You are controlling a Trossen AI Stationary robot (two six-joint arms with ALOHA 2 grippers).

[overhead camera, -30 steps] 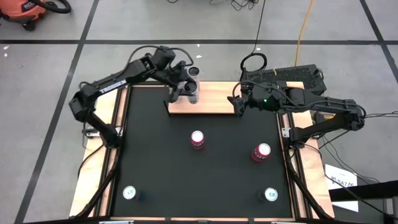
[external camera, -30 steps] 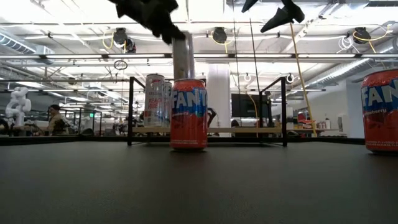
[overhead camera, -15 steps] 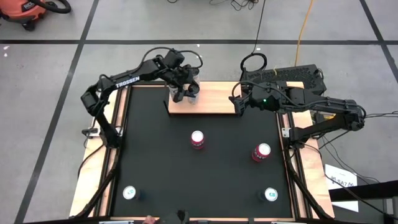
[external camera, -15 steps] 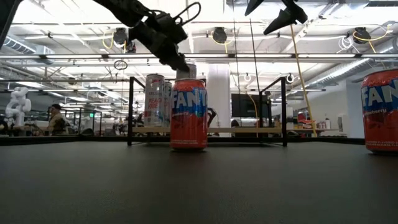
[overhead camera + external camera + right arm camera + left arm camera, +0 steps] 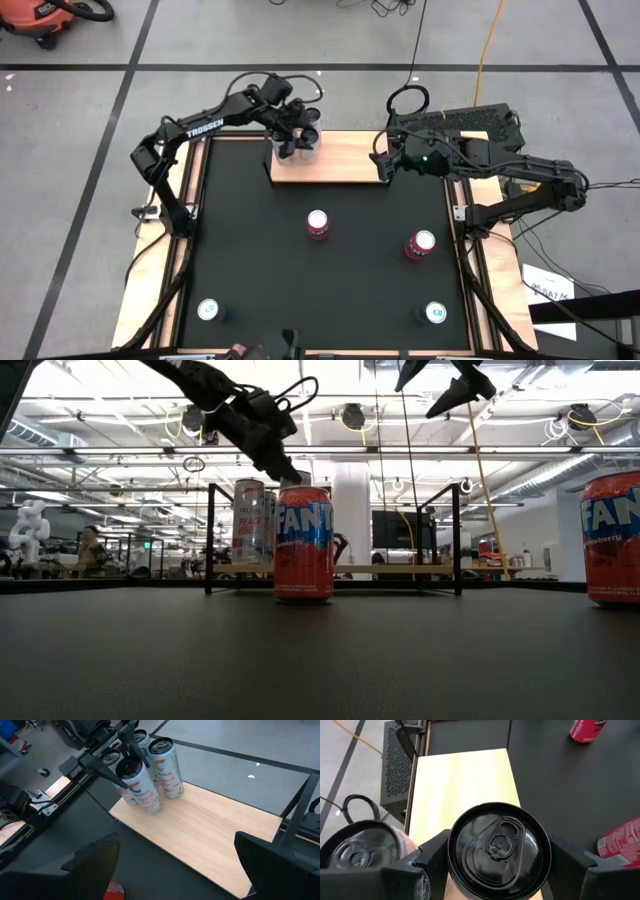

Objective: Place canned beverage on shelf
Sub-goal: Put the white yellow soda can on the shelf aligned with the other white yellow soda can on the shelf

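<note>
The black surface (image 5: 250,260) takes up most of what I can see, and at its far edge sits the shelf (image 5: 345,160), a pale wooden board with black uprights at its ends. Its near-left end is crowded; the rest of the board is bare.

The left gripper (image 5: 297,143) is over that crowded end, fingers clamped on either side of a tall pale can (image 5: 140,782) with a dark top. That can stands on the board, touching or just beside three similar cans (image 5: 167,765) already parked there. The right gripper (image 5: 385,168) hangs above the shelf's other end, its fingers spread wide on nothing.

Four more cans wait on the surface: two red ones (image 5: 318,224) around the middle and two with pale tops (image 5: 208,310) at the near corners.

It looks to me like the setting-down step, nearly finished. The next move calls for opening the fingers without nudging the neighbours, then lifting straight up, since the cans are packed close.
</note>
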